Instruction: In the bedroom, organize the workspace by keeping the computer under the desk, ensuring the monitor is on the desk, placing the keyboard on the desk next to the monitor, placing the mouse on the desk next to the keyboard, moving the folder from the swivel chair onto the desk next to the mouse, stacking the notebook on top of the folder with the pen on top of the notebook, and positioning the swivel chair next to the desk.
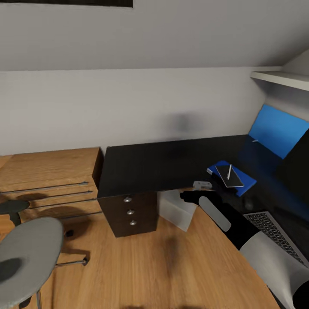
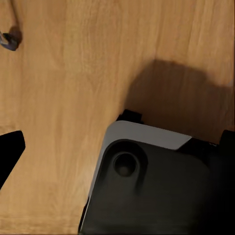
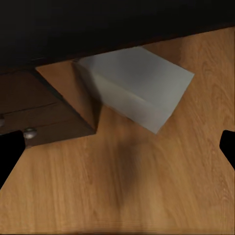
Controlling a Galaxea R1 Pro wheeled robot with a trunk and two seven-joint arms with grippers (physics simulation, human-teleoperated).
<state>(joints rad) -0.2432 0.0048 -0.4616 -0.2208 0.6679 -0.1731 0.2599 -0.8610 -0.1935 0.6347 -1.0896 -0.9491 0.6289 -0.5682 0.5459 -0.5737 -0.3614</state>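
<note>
The desk (image 1: 163, 165) has a glossy black top and a blue back panel at the right. On it lies the blue folder (image 1: 244, 185), with the grey notebook (image 1: 234, 179) on top and the white pen (image 1: 229, 171) on the notebook. The keyboard (image 1: 274, 234) lies nearer me, and the monitor (image 1: 298, 161) is a black slab at the right edge. The computer (image 1: 175, 211) (image 3: 134, 85) stands under the desk. The swivel chair (image 1: 25, 253) is at the lower left. My right gripper (image 1: 198, 189) (image 3: 117, 147) hangs open off the desk's front edge near the folder. My left gripper (image 2: 117, 147) is open over the floor. The mouse is on the desk.
A dark cabinet with round knobs (image 1: 131, 212) (image 3: 44, 115) stands under the desk's left end, beside the computer. A wooden drawer chest (image 1: 47, 180) stands left of the desk. A white shelf (image 1: 281, 78) hangs above the blue panel. My own base (image 2: 156, 186) is below the left gripper.
</note>
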